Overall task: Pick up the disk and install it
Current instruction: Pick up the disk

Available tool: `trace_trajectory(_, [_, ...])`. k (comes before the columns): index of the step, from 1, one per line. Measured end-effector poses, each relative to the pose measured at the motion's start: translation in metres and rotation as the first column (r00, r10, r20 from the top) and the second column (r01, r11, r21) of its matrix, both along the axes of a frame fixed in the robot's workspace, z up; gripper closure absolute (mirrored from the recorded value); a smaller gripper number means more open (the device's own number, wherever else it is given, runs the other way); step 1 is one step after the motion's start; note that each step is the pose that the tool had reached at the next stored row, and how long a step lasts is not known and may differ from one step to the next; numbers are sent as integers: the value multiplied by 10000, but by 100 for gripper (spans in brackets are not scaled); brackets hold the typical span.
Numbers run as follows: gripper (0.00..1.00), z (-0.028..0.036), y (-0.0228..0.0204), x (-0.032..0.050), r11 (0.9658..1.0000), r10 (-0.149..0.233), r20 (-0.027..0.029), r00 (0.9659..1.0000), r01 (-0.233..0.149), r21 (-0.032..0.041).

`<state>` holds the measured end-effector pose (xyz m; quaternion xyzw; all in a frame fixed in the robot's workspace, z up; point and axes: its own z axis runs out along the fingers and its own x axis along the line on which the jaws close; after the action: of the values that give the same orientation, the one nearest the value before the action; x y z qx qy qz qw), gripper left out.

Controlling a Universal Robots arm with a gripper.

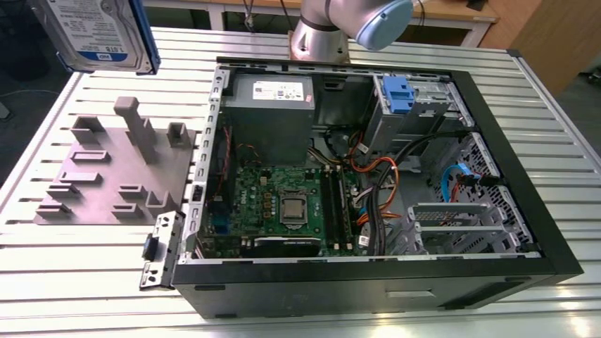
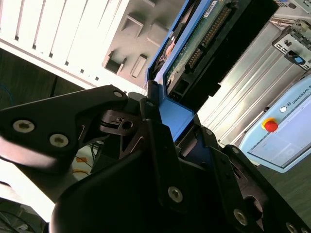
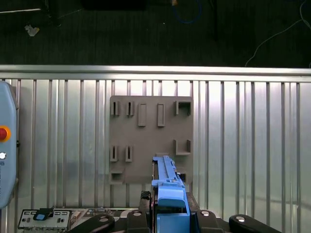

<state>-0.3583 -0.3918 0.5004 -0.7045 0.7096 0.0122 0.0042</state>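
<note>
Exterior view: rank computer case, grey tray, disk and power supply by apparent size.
Largest: computer case
Then: grey tray
Unranked: disk and power supply look alike. The disk is up in the air, likely nearer the camera, and cut off by the picture's edge.

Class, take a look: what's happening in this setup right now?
A robot arm has the disk clamped in its end effector, held in the air clear of the grey slotted tray. The open computer case lies beside the tray on the table, and the disk is not yet installed in it.
</note>
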Motion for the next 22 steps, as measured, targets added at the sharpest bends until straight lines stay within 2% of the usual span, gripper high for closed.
trace_trajectory(2, [64,0,-12,15,10000,0,0,10000,0,0])
trace_trajectory(6, [64,0,-13,95,10000,0,1,10000,0,0])
trace_trajectory(9, [64,0,-18,116,10000,0,0,10000,0,-1])
trace_trajectory(16, [64,0,-118,127,10000,-1,0,10000,1,-4])
trace_trajectory(22, [64,0,-129,182,10000,-1,0,10000,1,-4])
